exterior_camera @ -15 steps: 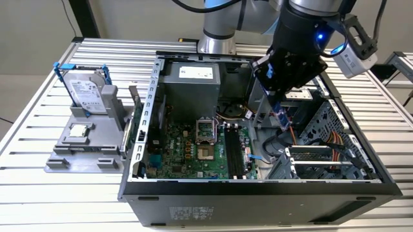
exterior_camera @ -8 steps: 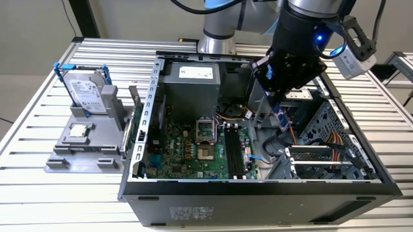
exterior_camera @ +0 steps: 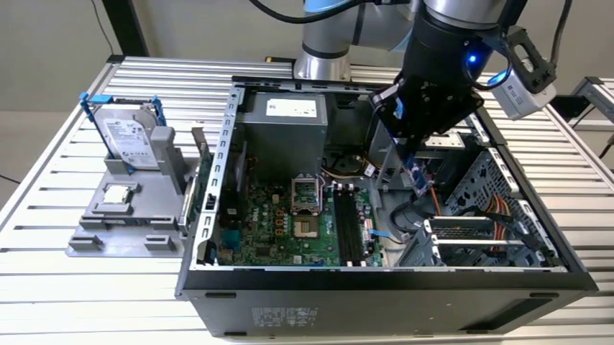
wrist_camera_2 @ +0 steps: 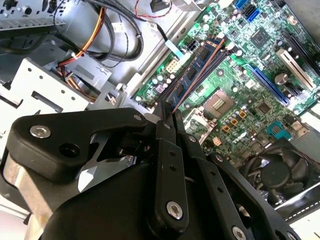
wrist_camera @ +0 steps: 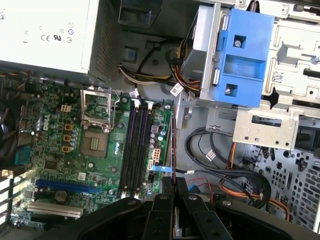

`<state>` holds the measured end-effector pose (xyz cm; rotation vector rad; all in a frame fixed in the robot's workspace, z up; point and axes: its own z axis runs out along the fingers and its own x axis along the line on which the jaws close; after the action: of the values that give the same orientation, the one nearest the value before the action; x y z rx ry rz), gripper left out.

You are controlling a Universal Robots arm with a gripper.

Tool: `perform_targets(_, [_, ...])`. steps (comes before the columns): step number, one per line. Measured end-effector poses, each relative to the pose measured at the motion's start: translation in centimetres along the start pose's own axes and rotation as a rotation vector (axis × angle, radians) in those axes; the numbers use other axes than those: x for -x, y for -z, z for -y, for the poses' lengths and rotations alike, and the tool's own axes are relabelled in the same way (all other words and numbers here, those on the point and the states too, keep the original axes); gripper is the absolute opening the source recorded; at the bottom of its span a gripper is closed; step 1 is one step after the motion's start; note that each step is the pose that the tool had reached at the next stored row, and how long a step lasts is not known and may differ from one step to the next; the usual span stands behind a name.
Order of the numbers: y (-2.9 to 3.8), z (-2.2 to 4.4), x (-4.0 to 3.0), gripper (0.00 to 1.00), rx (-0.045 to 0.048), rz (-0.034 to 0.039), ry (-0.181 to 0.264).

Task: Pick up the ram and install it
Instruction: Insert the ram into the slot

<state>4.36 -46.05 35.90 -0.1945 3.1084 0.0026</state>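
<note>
Ram (wrist_camera_2: 197, 67) in gripper (wrist_camera_2: 167, 111) above motherboard (wrist_camera_2: 250, 60)

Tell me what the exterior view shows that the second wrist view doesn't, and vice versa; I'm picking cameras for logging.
Exterior view adds: the hard drive in its blue frame and the small square chip, both on the grey stand beside the case. Second wrist view adds: the black fan beside the motherboard. Both: the pincer shut on the ram, above the motherboard.
</note>
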Motion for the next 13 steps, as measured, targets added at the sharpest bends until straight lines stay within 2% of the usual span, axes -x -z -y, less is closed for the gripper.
perform_targets(9, [-0.22,-0.03,-0.26,0.00,0.0001,0.0006,-0.001])
perform_targets(13, [-0.34,-0.03,-0.27,0.00,-0.0005,0.0004,-0.020])
